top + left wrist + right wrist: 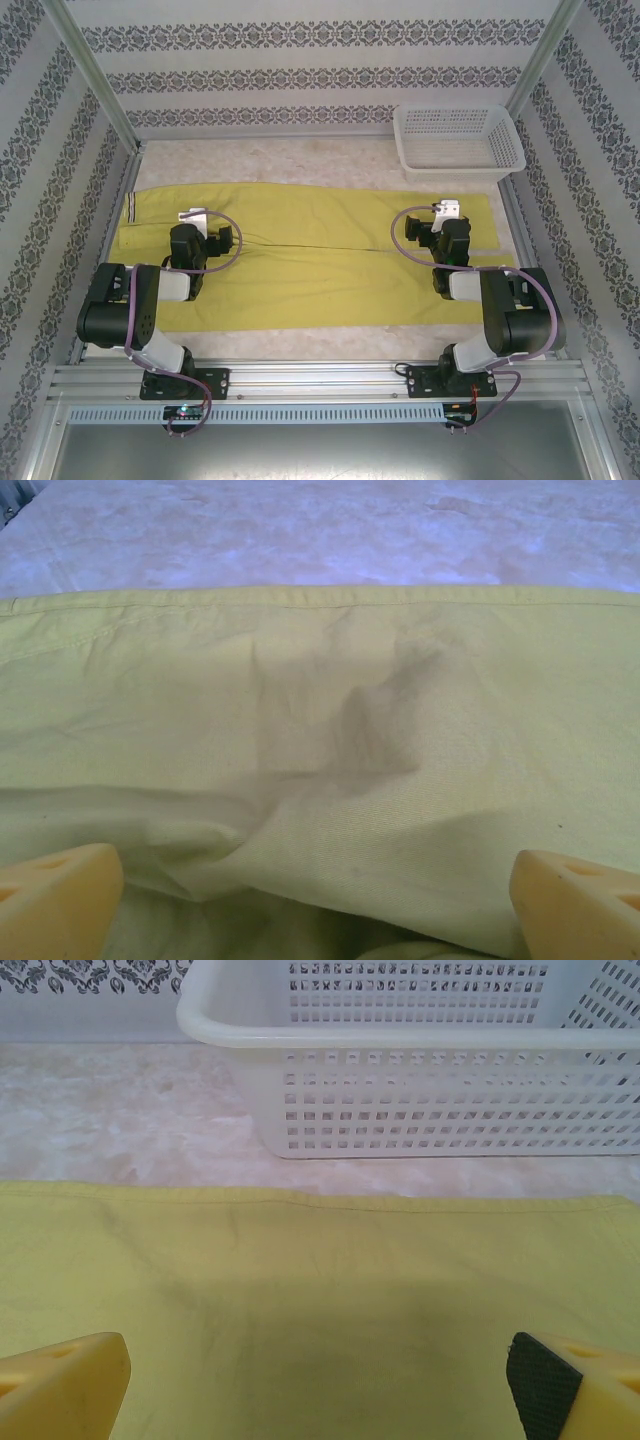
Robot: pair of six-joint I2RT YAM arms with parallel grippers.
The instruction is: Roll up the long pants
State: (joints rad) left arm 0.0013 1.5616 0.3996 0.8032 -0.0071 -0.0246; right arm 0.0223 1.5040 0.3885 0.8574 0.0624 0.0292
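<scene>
The long pants, yellow-green cloth, lay spread flat across the pale marbled table. They ran lengthwise from left to right in the overhead view. A lighter waistband sat at the left end. The two legs lay side by side toward the right, with a thin dark line between them.

The left gripper hung over the waist half of the pants. Its jaws stood wide apart and held nothing. In the left wrist view, its yellow fingertips sat at the two bottom corners of the picture. The pants there were rumpled into a soft fold low in the picture. Their stitched far edge ran straight across, with bare table beyond.

The right gripper hung over the leg ends, its jaws also spread wide and holding nothing. In the right wrist view, the fingertips framed smooth, flat cloth. It was not clear whether either gripper touched the cloth.

A white mesh basket stood upright at the far right of the table. A narrow strip of table separated the basket from the pants' far edge.
</scene>
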